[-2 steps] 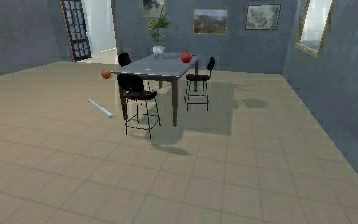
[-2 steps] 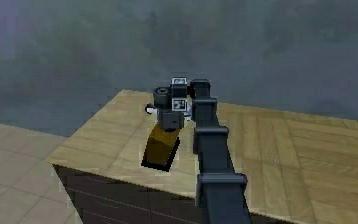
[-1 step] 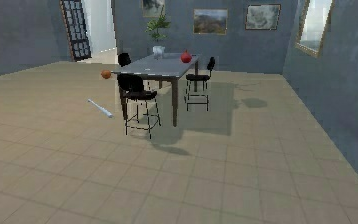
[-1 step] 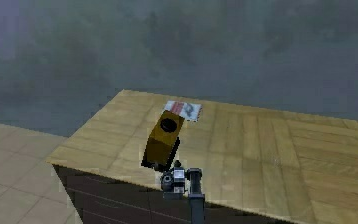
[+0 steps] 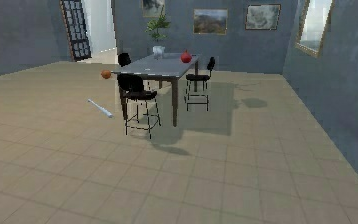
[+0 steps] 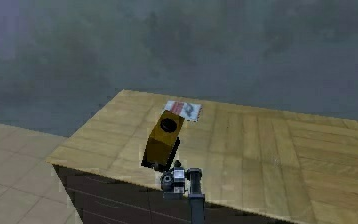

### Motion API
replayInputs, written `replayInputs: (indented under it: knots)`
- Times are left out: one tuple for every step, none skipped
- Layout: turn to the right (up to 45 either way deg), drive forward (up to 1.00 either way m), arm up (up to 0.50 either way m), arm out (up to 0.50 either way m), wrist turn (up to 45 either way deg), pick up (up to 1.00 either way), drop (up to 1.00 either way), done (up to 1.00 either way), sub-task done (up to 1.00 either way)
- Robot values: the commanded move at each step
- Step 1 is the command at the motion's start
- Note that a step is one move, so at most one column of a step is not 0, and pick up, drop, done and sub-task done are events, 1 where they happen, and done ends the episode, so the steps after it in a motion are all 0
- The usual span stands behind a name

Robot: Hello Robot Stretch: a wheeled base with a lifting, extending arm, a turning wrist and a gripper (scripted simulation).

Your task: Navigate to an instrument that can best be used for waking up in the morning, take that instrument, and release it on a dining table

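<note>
Wood counter [image 6: 267, 150] stood against grey wall [image 6: 187, 40]. Yellow box [image 6: 164, 140] with a dark round spot sat tilted over counter's top, near its front edge and toward its left end. Gripper [image 6: 173, 178] was right at box's lower end by counter's front edge, on arm [image 6: 195, 205]. Claw state couldn't be told, and with counter behind the box I couldn't tell whether it held anything. Small red-and-white card [image 6: 184, 109] lay flat on counter, behind box toward wall. In the forward view, dark table [image 5: 157, 68] stood far across tiled floor [image 5: 187, 170]. Red thing [image 5: 186, 57] was on table's right end, pale bowl [image 5: 159, 49] at its far end. Black chair [image 5: 139, 100] was at table's near side, second chair [image 5: 198, 82] at its right, third chair [image 5: 125, 59] at far left. Orange ball [image 5: 106, 74] was just left of table, white stick [image 5: 100, 106] on floor left of table. Plant [image 5: 158, 25] was in the bowl and pictures [image 5: 210, 21] were behind table.
</note>
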Motion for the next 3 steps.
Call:
replayInputs:
  knots:
    - [0.0, 0.0, 0.1, 0.0, 0.0, 0.0, 0.0, 0.0, 0.0]
    - [0.0, 0.0, 0.26, 0.0, 0.0, 0.0, 0.0, 0.0, 0.0]
    - [0.0, 0.0, 0.0, 0.0, -45.0, 0.0, 0.0, 0.0, 0.0]
